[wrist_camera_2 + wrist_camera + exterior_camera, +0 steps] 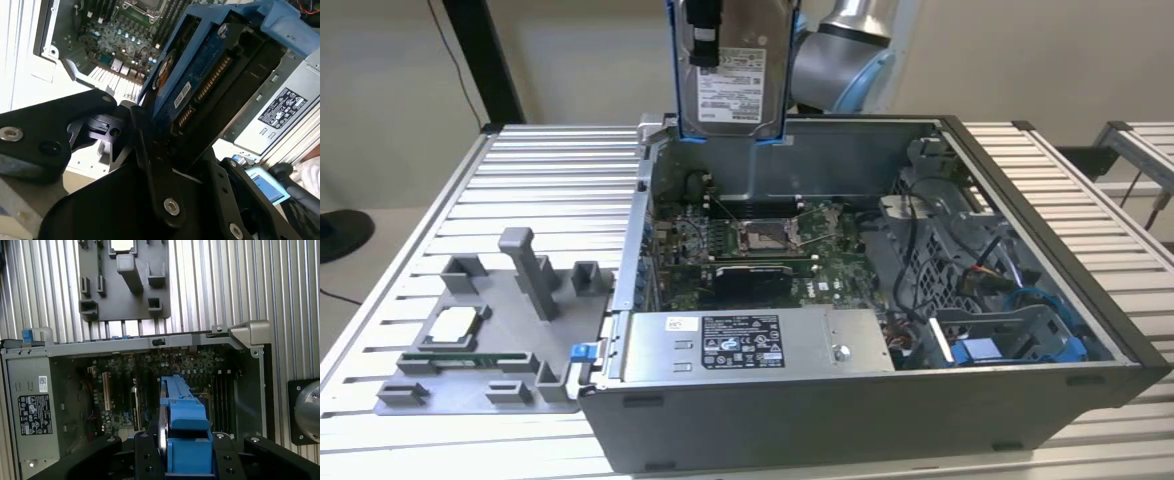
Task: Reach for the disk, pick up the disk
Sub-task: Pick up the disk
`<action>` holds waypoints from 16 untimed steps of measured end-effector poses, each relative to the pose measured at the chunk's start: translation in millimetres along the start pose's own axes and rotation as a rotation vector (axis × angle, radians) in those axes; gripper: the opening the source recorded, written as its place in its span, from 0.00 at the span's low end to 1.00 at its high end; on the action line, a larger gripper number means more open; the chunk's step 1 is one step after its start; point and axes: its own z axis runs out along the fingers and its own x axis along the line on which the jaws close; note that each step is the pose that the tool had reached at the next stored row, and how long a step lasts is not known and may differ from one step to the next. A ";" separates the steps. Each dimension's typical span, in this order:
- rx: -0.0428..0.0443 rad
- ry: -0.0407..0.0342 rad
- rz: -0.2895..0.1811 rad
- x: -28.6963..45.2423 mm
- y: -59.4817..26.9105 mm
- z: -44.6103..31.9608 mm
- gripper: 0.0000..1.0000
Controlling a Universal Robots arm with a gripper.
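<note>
Second wrist view: tool (172,150) clamped on the disk (200,75), held above computer case (47,35).

Arm (847,50) at twelve o'clock in the exterior view, reaching down toward six; gripper (182,440) jaws clamped either side of the upright disk (734,80).

even, soft light in the exterior view; in the second wrist view the table (20,60) glares white, the disk (200,75) blurs slightly.
</note>
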 end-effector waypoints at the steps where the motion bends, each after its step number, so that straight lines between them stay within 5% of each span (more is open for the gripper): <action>1: 0.0000 0.0000 0.000 -0.2 -2.1 -0.1 0.00; 16: -0.0006 0.0001 0.000 -4.3 -39.2 -0.9 0.00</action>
